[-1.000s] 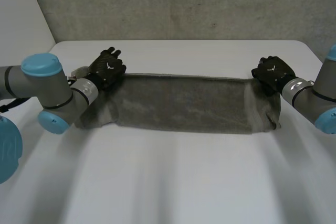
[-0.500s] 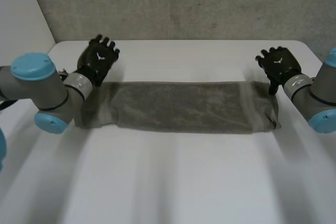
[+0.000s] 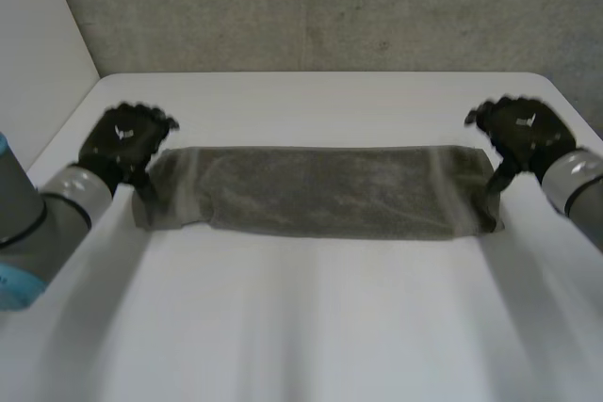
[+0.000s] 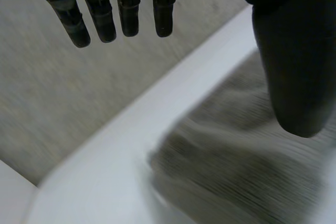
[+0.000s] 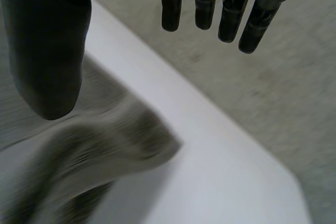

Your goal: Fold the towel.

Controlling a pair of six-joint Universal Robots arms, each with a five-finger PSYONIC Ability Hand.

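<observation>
A grey-brown towel [image 3: 320,190] lies flat across the white table [image 3: 311,327] as a long folded band. My left hand [image 3: 125,136] hovers just off the towel's left end, open, with straight fingers [image 4: 121,9] and its thumb [image 4: 294,72] spread above the towel's corner [image 4: 210,156]. My right hand [image 3: 523,129] hangs beside the towel's right end, also open; its fingers [image 5: 210,3] and thumb [image 5: 50,61] stand apart over the end of the cloth [image 5: 105,145]. Neither hand holds the towel.
A grey concrete wall [image 3: 311,7] rises behind the table's far edge. Bare white tabletop stretches in front of the towel toward me. Both forearms reach in from the table's sides.
Both hands have let go of the towel's far edge and drawn outward and toward me, past its ends. The folded towel has settled flat.
</observation>
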